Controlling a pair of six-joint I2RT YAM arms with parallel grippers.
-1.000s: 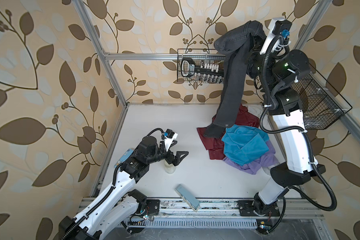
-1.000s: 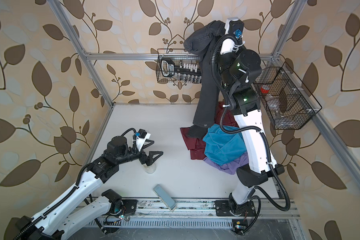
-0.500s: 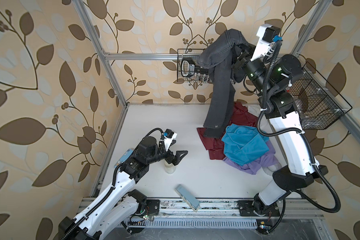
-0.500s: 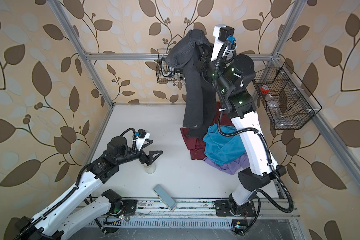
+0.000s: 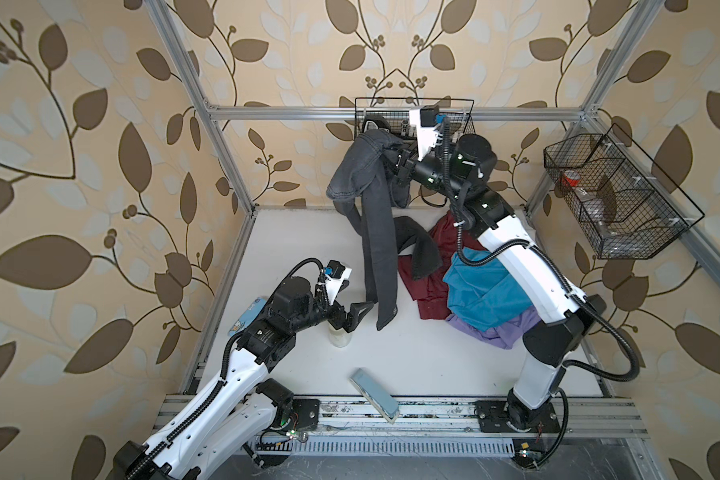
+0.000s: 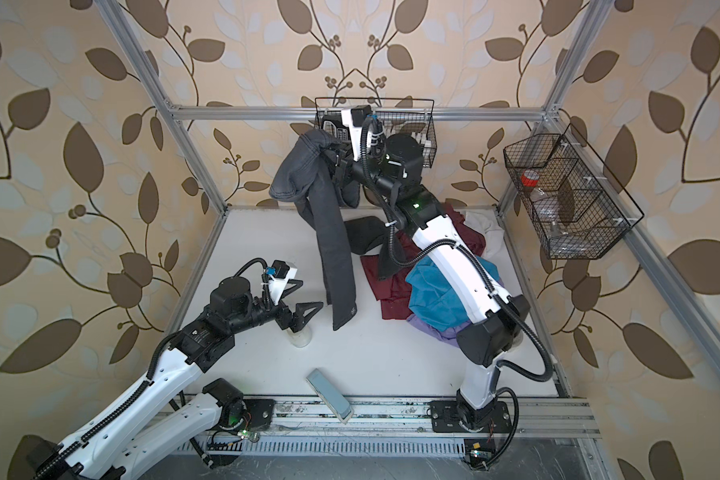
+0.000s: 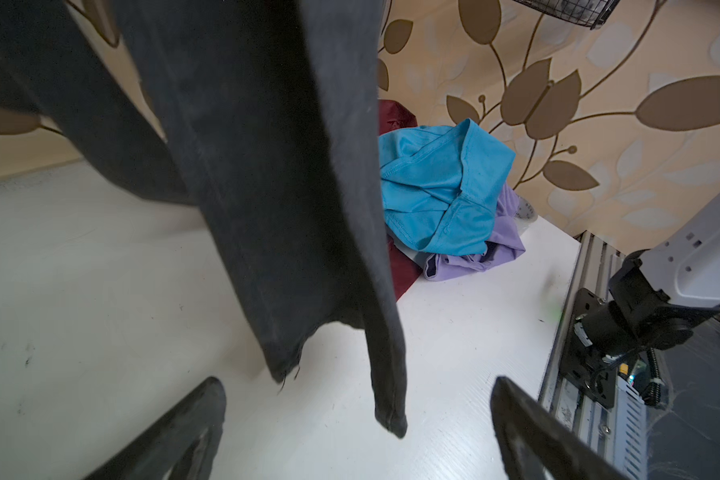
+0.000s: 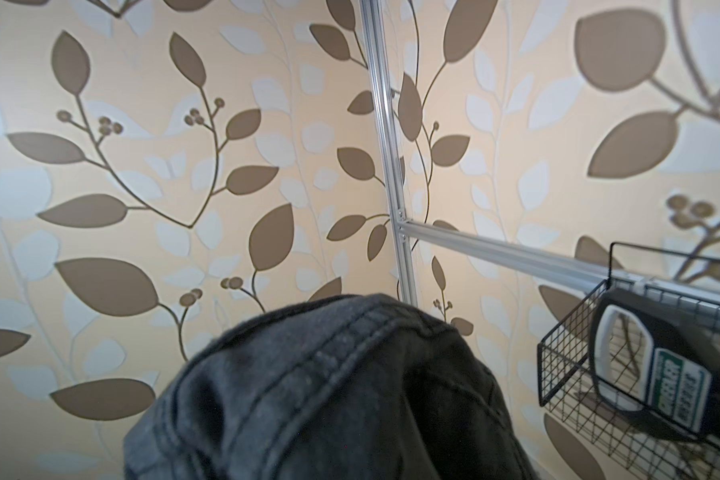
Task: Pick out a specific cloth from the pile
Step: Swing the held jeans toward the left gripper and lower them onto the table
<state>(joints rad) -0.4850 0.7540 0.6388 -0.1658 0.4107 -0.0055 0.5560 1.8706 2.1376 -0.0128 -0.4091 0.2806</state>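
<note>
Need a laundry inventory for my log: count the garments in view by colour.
dark grey jeans: 1
maroon garment: 1
teal blue garment: 1
lavender garment: 1
white garment: 1
Total: 5

Jeans (image 5: pixel 378 241): charcoal denim hanging aloft, one leg trailing onto the heap.
Pile (image 5: pixel 479 291): teal, maroon and lavender garments lying bunched.

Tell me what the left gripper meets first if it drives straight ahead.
Probably the jeans, whose hanging leg dangles just ahead of the left gripper; the gap is hard to judge.
</note>
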